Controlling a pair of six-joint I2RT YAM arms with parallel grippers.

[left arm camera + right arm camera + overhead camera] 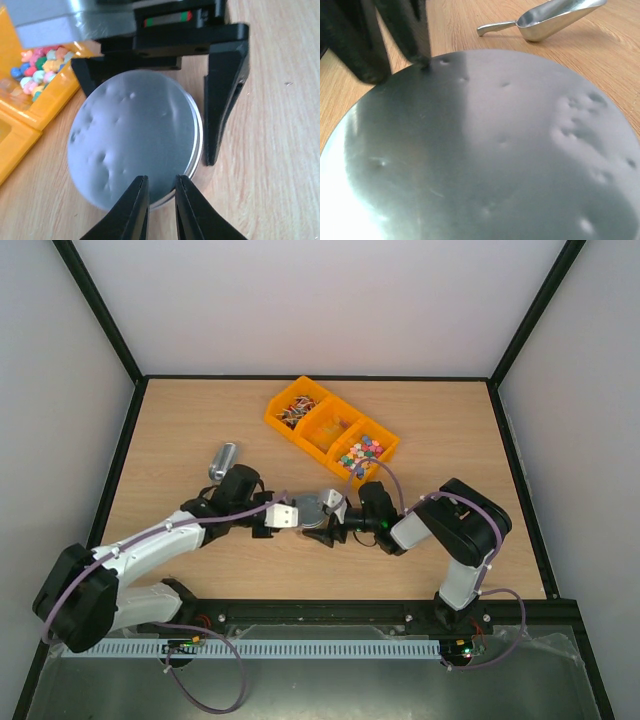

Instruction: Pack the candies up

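Right wrist: silver scoop (545, 20) past grey disc (485, 150); left wrist: pastel candies (40, 67).

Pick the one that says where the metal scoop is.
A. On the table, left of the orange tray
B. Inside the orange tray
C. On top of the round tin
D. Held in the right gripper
A: the scoop lies on its side on the table, left of the tray and not touching it.
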